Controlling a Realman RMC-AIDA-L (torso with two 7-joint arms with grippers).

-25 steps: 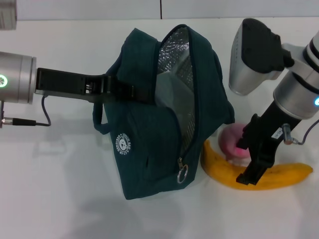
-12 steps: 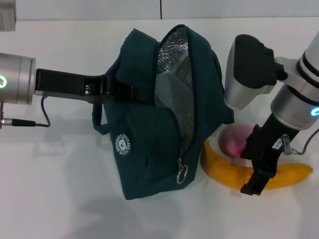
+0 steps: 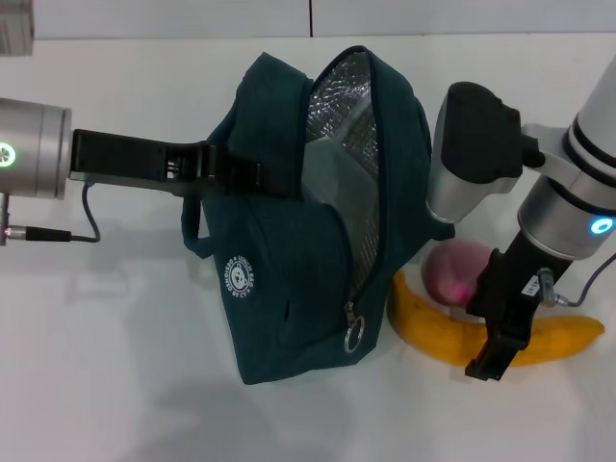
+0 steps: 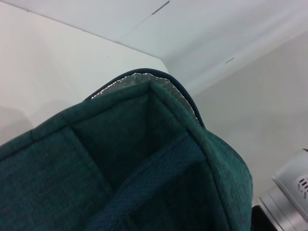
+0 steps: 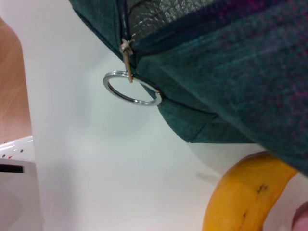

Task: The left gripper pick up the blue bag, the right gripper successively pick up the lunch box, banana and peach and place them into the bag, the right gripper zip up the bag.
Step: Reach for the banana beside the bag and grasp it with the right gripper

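Note:
The blue bag stands open at the table's middle, foil lining showing, its ring pull hanging low at the front. My left gripper is shut on the bag's left side and holds it up. A pale clear box shape, the lunch box by its look, lies inside the opening. The banana lies on the table right of the bag, with the peach just behind it. My right gripper is open, its jaws straddling the banana's middle. The right wrist view shows the bag, ring pull and banana.
The white table runs wide in front and to the left. The left arm's cable hangs above it at far left. The right arm's bulky wrist hangs close to the bag's right side. A grey object sits at the back left corner.
My right gripper has moved forward across the banana, and its wrist has swung closer to the bag. More of the peach shows. The bag, banana and left arm have not moved.

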